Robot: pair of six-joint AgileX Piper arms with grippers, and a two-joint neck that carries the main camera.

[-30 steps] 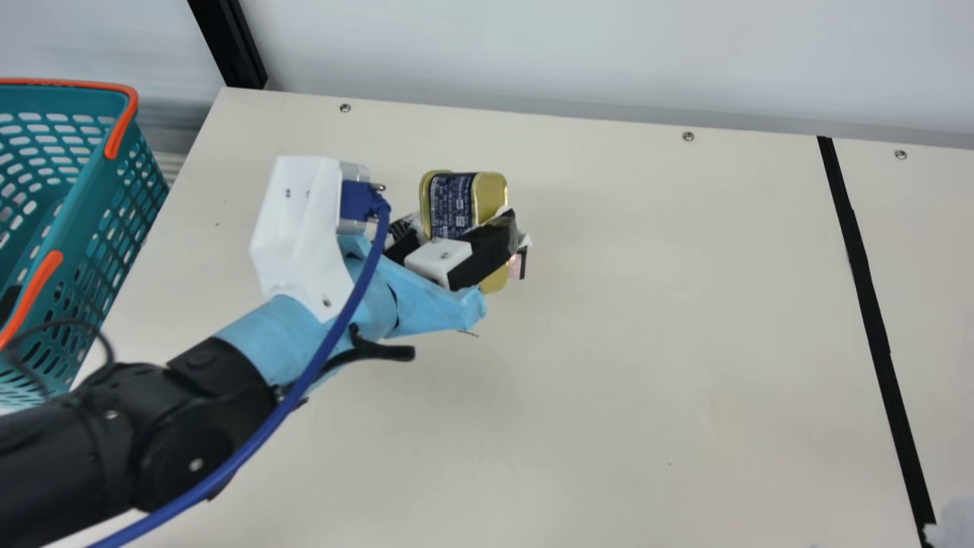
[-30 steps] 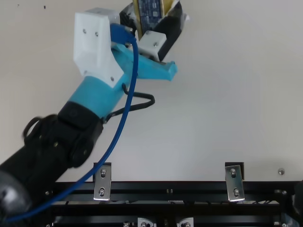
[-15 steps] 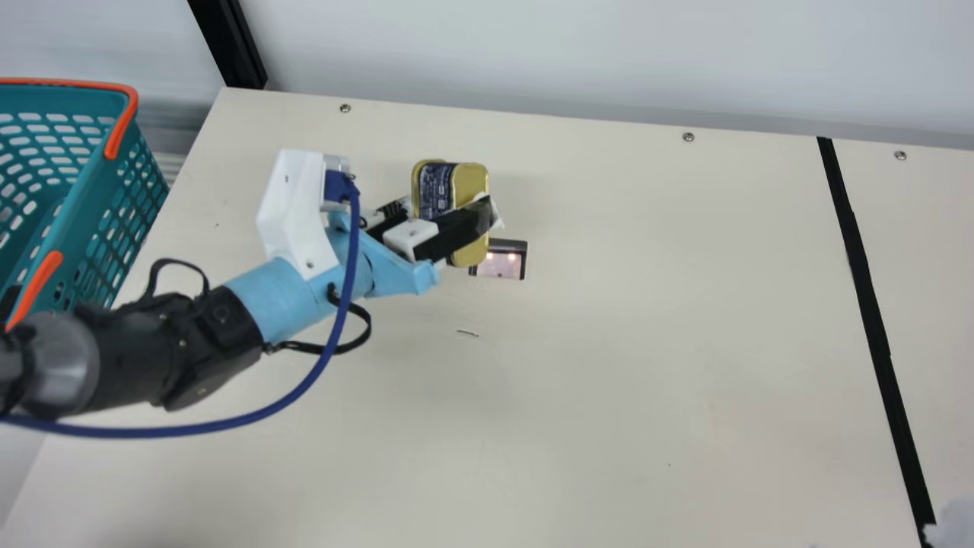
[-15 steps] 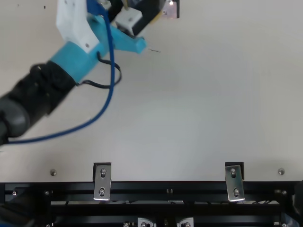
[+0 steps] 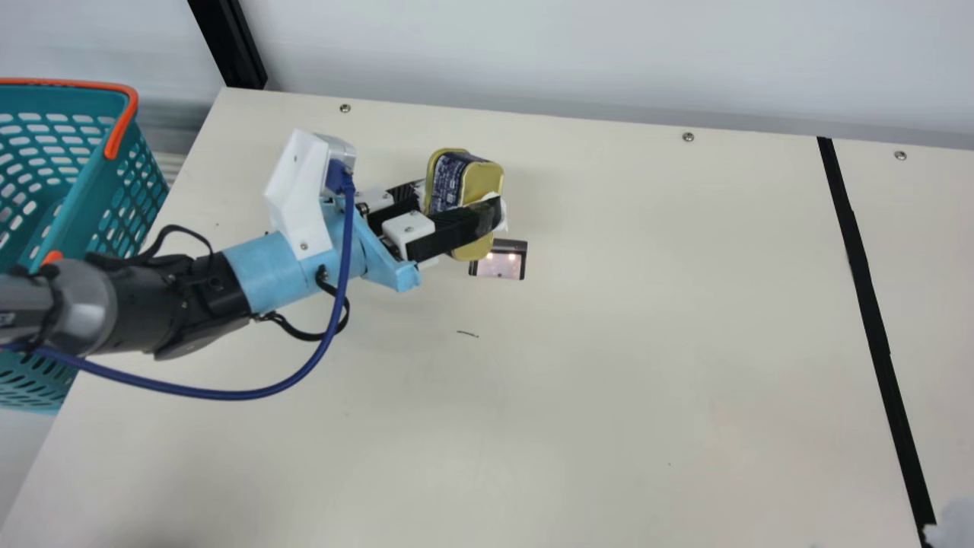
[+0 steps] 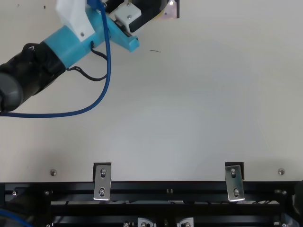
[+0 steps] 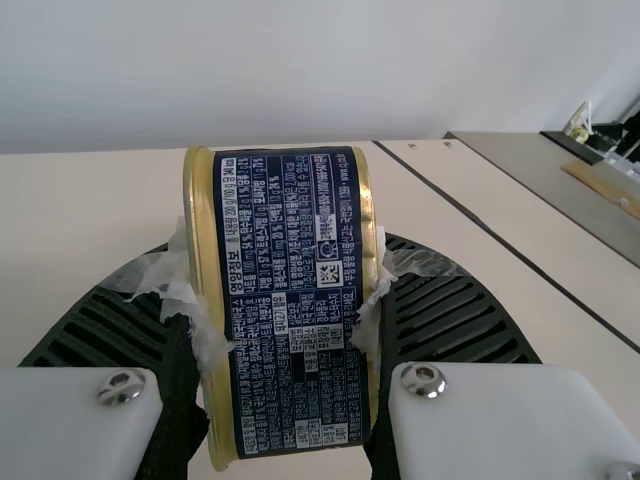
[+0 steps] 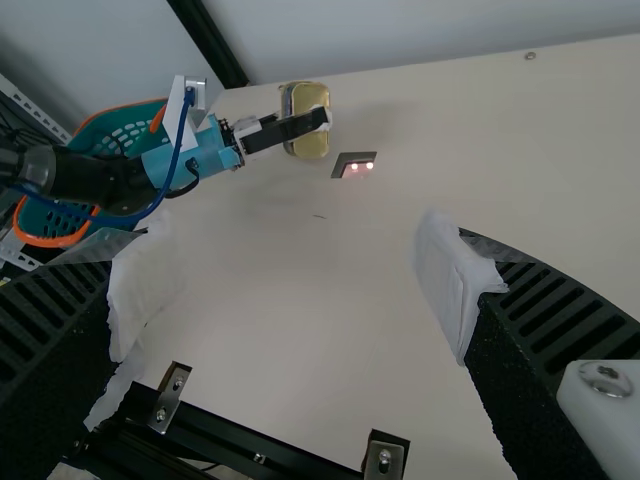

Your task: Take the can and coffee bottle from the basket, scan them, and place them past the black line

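The left hand point(image 5: 462, 202) pinches the gold-and-navy can point(image 5: 481, 184) near the lit scanner point(image 5: 501, 266) on the table point(image 5: 624, 342); the right hand point(image 5: 954, 524) is spread wide.

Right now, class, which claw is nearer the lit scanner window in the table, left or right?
Left. The left claw holds the can close by the scanner window, toward the basket; the right claw hangs open farther off, the window showing beyond its fingers.
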